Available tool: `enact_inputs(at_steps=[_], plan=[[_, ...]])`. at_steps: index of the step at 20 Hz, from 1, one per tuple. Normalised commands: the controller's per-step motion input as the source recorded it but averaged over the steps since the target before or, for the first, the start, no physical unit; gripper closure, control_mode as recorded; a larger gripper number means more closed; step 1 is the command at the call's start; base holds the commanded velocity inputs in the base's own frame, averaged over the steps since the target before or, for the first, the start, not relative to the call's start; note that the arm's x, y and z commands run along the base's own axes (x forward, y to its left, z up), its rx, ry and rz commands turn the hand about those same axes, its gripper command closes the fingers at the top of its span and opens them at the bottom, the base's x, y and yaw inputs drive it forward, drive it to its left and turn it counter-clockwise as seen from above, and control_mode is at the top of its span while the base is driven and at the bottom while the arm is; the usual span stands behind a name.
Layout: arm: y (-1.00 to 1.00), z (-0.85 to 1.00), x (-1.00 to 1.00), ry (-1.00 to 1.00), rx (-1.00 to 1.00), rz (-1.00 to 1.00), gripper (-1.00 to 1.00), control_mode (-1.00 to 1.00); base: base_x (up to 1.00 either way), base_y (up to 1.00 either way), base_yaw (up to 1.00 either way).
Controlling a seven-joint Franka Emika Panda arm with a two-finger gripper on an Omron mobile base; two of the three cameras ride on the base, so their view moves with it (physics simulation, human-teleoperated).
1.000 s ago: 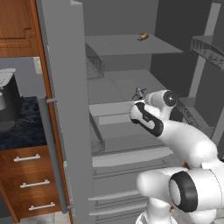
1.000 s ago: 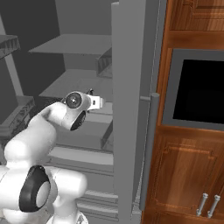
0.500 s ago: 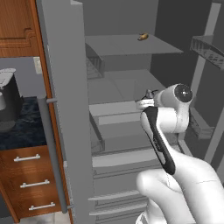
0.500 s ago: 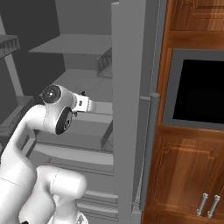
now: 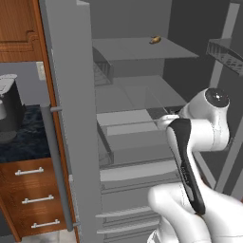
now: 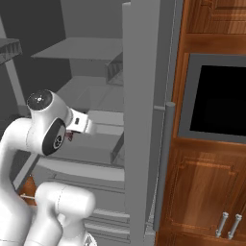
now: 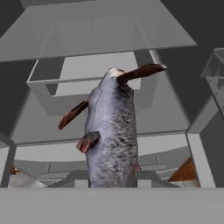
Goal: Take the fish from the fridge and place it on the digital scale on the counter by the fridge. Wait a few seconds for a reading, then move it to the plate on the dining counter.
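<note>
Fish count: one grey fish (image 7: pixel 110 131) with reddish fins.
Fish position: rising straight from the gripper (image 7: pixel 111 183), above the fridge (image 5: pixel 71 95) drawers.
Grip: seemingly pinching the fish; fingertips hidden.
Shelf item: one small brown object (image 5: pixel 154 40).

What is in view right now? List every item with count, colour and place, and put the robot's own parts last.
fridge: one, grey steel, doors open, centre.
fish: one, grey with reddish-brown fins, hanging in front of the shelves in the hand view.
small item: one, yellow-brown, on the top shelf.
counter: one, dark marbled, left of the fridge.
coffee machine: one, black and silver, on the counter.
microwave: one, black, in the wood cabinets to the right.
arm: one, white with dark joints, reaching into the fridge.
</note>
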Motion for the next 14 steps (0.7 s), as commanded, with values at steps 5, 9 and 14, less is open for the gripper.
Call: enact_inputs(at_steps=[5, 9, 14], plan=[[0.04, 0.0, -0.42, 0.12, 0.0, 0.0, 1.0, -1.0, 0.0, 0.0, 0.0], [0.1, 0.0, -0.23, 0.02, 0.0, -0.03, 1.0, -1.0, 0.0, 0.0, 0.0], [0.03, 0.0, -0.21, 0.0, 0.0, -0.01, 1.0, 1.0, -0.3, 0.02, 0.0]])
